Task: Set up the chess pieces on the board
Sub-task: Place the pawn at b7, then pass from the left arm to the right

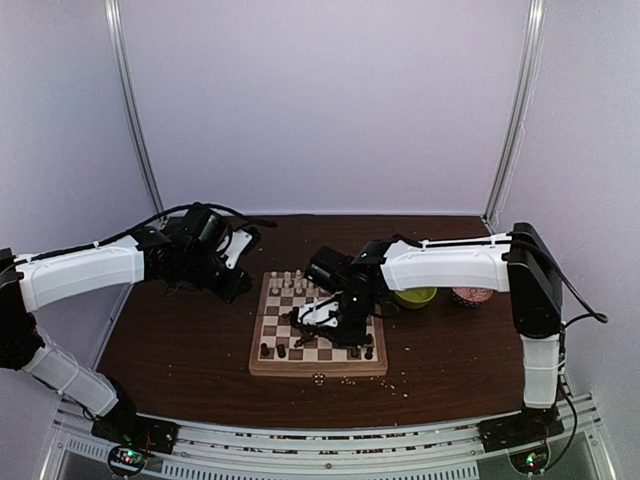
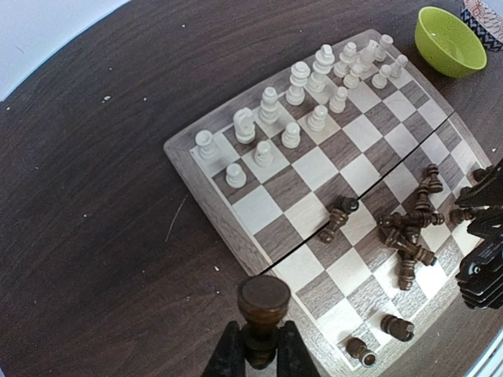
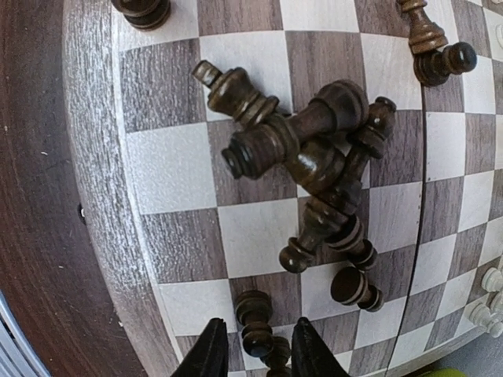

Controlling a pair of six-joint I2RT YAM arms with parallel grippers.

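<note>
The board [image 1: 318, 370] lies mid-table, and its rim shows in the left wrist view [image 2: 206, 181]. Cream-white pieces [image 2: 302, 102] stand in its two far rows. Dark brown pieces [image 3: 314, 149] lie in a heap on the near half, and a few stand along the near edge [image 1: 275, 350]. My left gripper [image 2: 260, 353] is shut on a dark brown piece [image 2: 263, 302], held above the table by the board's left edge [image 1: 238, 284]. My right gripper [image 3: 258, 353] is open low over the board [image 1: 328, 320]. Its fingers straddle a standing dark piece [image 3: 258, 326] with gaps on both sides.
A lime-green bowl [image 1: 415, 296] and a red patterned bowl [image 1: 472, 296] stand right of the board. Pale crumbs [image 1: 320, 378] lie along the board's near edge. The right arm's black wrist [image 2: 483, 236] hangs over the board's right side.
</note>
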